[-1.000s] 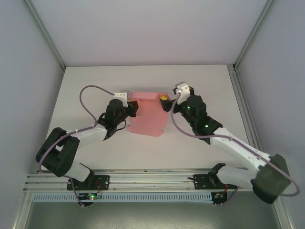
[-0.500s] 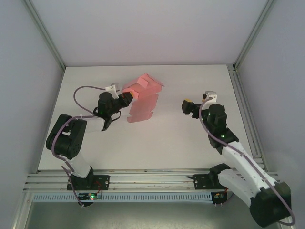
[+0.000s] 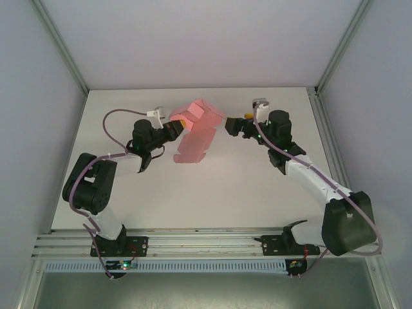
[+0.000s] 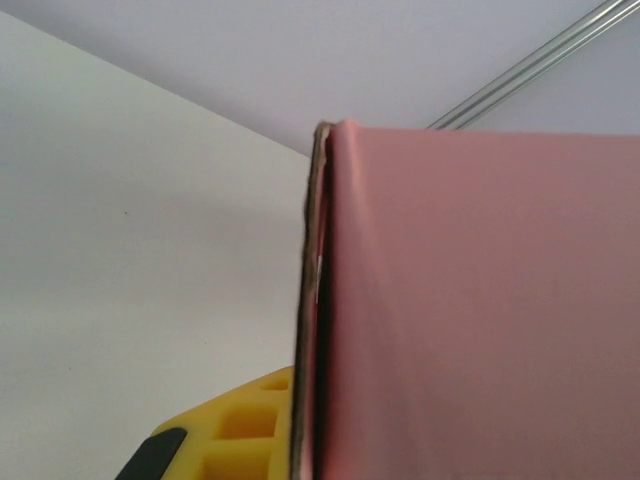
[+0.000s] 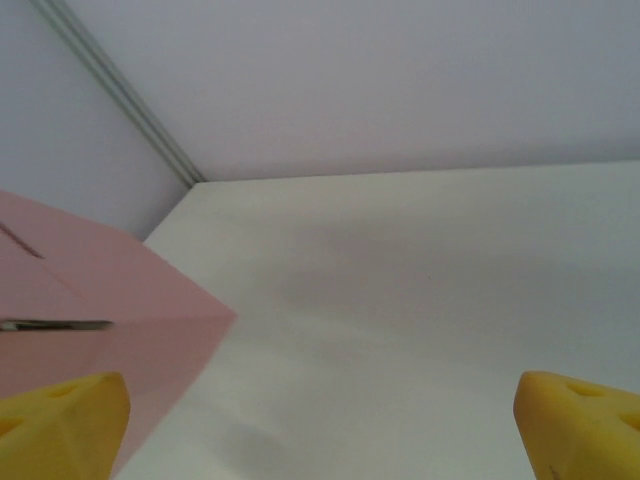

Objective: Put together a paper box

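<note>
The paper box [image 3: 195, 136] is a partly folded pink card sheet, tilted up off the white table [image 3: 257, 187] at the back centre. My left gripper [image 3: 176, 126] is shut on its upper left edge. In the left wrist view the card [image 4: 480, 300] stands edge-on beside one yellow finger [image 4: 235, 435]. My right gripper [image 3: 232, 125] stands open just right of the sheet, apart from it. In the right wrist view its yellow fingertips [image 5: 60, 420] sit wide apart, with a corner of the pink card [image 5: 90, 290] at the left and nothing between them.
Grey walls and slanted metal frame posts [image 3: 335, 58] close in the table at the back and sides. A metal rail [image 3: 206, 241] carrying both arm bases runs along the near edge.
The left gripper has lifted the sheet off the table and tilted it up. The right gripper let go, swung out to the right, and has come back beside the sheet's right edge.
</note>
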{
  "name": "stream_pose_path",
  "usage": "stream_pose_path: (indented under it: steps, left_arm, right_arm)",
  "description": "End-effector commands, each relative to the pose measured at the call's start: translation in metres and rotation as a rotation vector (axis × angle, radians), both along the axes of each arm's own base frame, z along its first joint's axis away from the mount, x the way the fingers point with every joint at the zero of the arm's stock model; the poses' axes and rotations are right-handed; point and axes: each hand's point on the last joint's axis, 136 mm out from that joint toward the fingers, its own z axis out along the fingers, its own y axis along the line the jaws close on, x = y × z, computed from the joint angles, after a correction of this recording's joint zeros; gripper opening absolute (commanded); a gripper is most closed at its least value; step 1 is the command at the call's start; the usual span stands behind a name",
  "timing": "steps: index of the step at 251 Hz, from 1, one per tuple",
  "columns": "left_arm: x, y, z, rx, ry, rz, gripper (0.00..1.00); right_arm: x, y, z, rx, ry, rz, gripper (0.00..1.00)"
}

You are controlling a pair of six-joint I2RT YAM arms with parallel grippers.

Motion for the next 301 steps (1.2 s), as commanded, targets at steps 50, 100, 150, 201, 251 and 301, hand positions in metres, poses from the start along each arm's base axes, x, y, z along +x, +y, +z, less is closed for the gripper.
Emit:
stream_pose_path:
  steps: [50,100,150,201,251,301]
  left_arm:
    - [0.003,-0.007,0.004,0.011,-0.017,-0.046,0.00]
    - [0.007,-0.005,-0.002,0.002,0.015,-0.021,0.00]
    - [0.010,0.001,-0.004,-0.001,0.038,0.016,0.00]
    - [0.016,0.008,-0.004,-0.047,0.113,0.053,0.00]
    - [0.014,0.004,0.002,-0.053,0.099,0.030,0.00]
    - [0.012,0.001,-0.002,-0.043,0.109,0.002,0.00]
  right_arm:
    - [0.002,0.027,0.012,0.028,-0.063,0.094,0.98]
    - [0.002,0.032,0.014,0.157,-0.047,0.104,0.98]
    - [-0.001,0.008,-0.001,0.088,-0.028,-0.019,0.98]
    - [-0.011,-0.005,-0.010,0.097,-0.028,-0.055,0.98]
    - [-0.015,0.005,0.002,0.104,-0.086,0.012,0.98]
    - [-0.005,0.017,0.010,0.010,-0.144,0.044,0.98]
